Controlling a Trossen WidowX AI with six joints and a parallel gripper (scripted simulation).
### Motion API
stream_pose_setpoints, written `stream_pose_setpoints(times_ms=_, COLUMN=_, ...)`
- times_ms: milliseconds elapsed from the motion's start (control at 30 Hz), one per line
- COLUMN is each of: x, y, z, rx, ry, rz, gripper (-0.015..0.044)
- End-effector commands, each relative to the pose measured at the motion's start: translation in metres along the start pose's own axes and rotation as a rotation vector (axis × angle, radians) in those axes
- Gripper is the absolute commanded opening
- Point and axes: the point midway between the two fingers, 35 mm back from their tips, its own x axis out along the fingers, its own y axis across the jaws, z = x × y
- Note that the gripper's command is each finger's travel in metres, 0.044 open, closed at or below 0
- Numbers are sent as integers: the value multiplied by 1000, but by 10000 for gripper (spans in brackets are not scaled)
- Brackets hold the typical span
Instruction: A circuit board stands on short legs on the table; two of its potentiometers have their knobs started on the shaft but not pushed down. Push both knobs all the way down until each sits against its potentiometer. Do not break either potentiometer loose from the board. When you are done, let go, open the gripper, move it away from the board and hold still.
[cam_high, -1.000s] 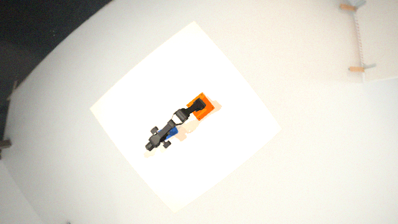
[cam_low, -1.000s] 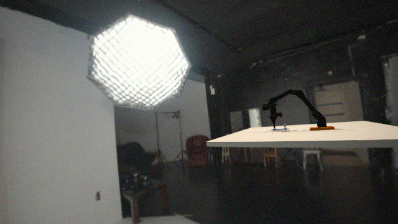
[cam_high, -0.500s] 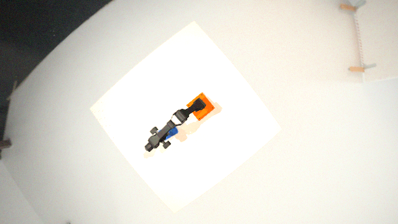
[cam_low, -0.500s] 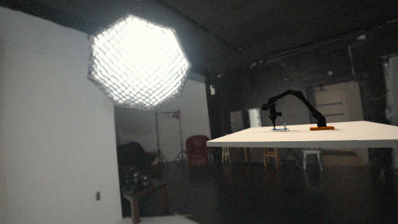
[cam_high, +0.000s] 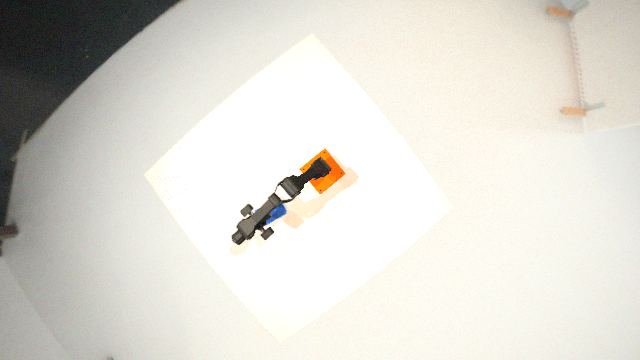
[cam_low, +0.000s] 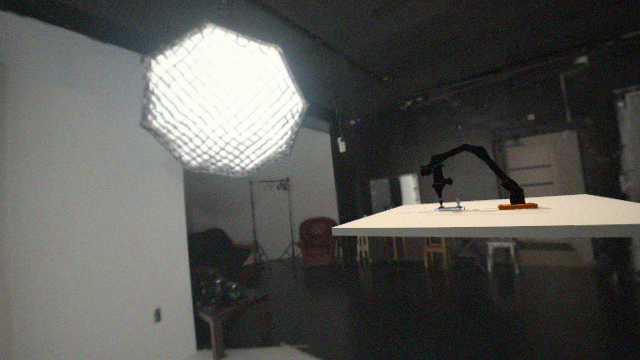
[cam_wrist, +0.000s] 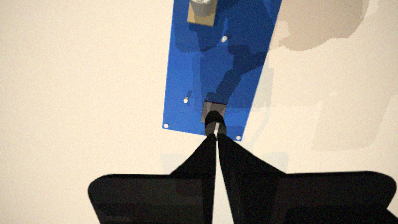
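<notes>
The blue circuit board (cam_high: 276, 214) (cam_low: 452, 208) (cam_wrist: 210, 70) lies under the arm's far end. In the wrist view one potentiometer (cam_wrist: 201, 20) at the top edge carries a light grey knob (cam_wrist: 202, 7); its top is cut off by the frame. The other potentiometer (cam_wrist: 214, 107), near the board's lower end, carries a black knob (cam_wrist: 214, 118). My gripper (cam_wrist: 216, 139) (cam_low: 441, 205) is shut, its tips at the black knob, overlapping its near edge. Nothing shows held between the fingers. I cannot tell whether the tips touch the knob or how deep either knob sits.
The arm reaches over the white table (cam_high: 350, 115) (cam_low: 500, 220) from its orange base plate (cam_high: 322, 188) (cam_low: 531, 206). Small light pins (cam_wrist: 224, 38) (cam_wrist: 185, 100) stand on the board. The light grey knob stands up beyond my fingers.
</notes>
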Motion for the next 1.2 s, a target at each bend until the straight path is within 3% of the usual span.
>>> stream_pose_setpoints(times_ms=0, x=1, y=0, z=0, rx=0, ry=-1, rz=0, gripper=79)
stream_pose_setpoints(times_ms=233, x=-2, y=0, z=7, rx=-1, ry=-2, rz=-1, gripper=263)
stream_pose_setpoints(times_ms=467, x=-25, y=-3, z=84, rx=-12, ry=-7, rz=-9, gripper=440)
stream_pose_setpoints(times_ms=767, x=-20, y=-6, z=184, rx=-25, ry=-14, rz=-18, gripper=440)
stream_pose_setpoints(times_ms=1167, x=-20, y=-6, z=186, rx=-26, ry=-14, rz=-18, gripper=440)
